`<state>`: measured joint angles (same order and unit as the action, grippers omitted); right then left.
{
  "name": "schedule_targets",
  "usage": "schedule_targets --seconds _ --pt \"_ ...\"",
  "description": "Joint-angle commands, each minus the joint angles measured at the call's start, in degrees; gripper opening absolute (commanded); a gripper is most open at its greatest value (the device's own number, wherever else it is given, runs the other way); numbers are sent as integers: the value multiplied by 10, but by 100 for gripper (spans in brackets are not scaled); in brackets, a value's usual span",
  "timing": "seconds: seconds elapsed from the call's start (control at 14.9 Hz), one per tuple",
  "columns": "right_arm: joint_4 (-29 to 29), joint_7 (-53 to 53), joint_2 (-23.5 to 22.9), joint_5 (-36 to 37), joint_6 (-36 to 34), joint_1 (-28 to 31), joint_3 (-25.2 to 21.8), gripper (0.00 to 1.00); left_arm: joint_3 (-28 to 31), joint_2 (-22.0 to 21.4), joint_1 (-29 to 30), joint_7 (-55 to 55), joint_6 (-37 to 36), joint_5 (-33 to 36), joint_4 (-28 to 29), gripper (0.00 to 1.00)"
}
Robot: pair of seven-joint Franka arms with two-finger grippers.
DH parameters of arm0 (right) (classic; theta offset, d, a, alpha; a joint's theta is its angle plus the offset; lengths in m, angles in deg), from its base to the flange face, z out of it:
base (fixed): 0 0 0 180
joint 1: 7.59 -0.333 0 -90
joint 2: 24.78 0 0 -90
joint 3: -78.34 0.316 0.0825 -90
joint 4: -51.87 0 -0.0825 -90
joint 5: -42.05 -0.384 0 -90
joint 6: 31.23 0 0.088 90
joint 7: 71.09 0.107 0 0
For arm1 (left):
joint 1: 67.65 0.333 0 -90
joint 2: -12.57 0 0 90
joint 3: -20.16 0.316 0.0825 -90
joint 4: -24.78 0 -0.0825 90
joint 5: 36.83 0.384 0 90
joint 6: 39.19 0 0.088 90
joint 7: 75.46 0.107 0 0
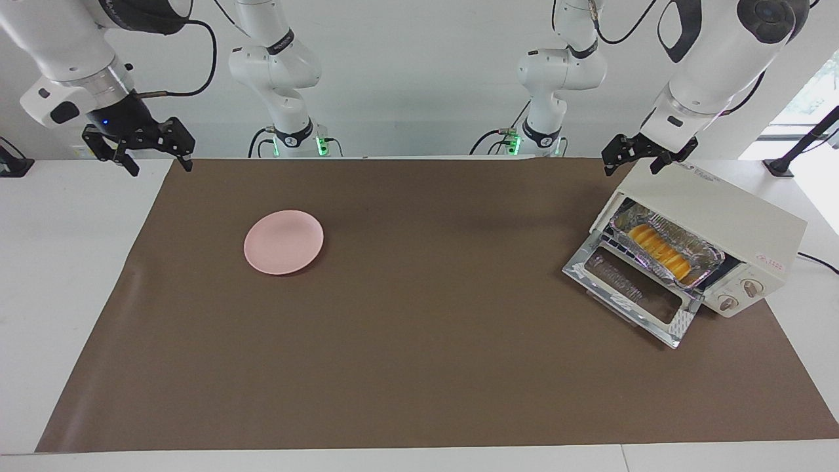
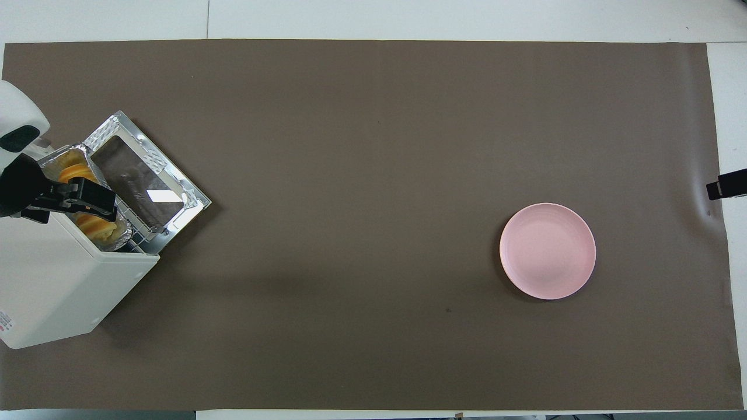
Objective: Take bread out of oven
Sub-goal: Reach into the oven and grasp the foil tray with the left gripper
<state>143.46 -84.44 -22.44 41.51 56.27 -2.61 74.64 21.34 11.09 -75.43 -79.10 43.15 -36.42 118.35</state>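
Observation:
The cream-white oven (image 1: 721, 210) stands at the left arm's end of the table with its glass door (image 1: 629, 282) dropped open. The golden ridged bread (image 1: 659, 252) lies in a silver foil tray (image 1: 711, 257) that sticks partly out of the oven's mouth. My left gripper (image 1: 634, 160) is open and hangs in the air over the oven's top, touching nothing. In the overhead view it (image 2: 81, 198) covers the middle of the bread (image 2: 74, 171). My right gripper (image 1: 159, 160) is open and empty, waiting raised over the table's edge at the right arm's end.
A round pink plate (image 1: 284, 242) lies bare on the brown mat (image 1: 419, 341) toward the right arm's end; it also shows in the overhead view (image 2: 547, 251). The oven's two knobs (image 1: 741, 294) face away from the robots.

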Motion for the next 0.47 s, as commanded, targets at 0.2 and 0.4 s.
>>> schedule_targets --seconds 0.2,0.4 --pt "9 -8 9 8 -5 1 2 100 -1 -14 1 1 15 -5 18 100" --pt "9 -8 9 8 -4 1 2 100 -1 -14 0 0 42 -4 20 100"
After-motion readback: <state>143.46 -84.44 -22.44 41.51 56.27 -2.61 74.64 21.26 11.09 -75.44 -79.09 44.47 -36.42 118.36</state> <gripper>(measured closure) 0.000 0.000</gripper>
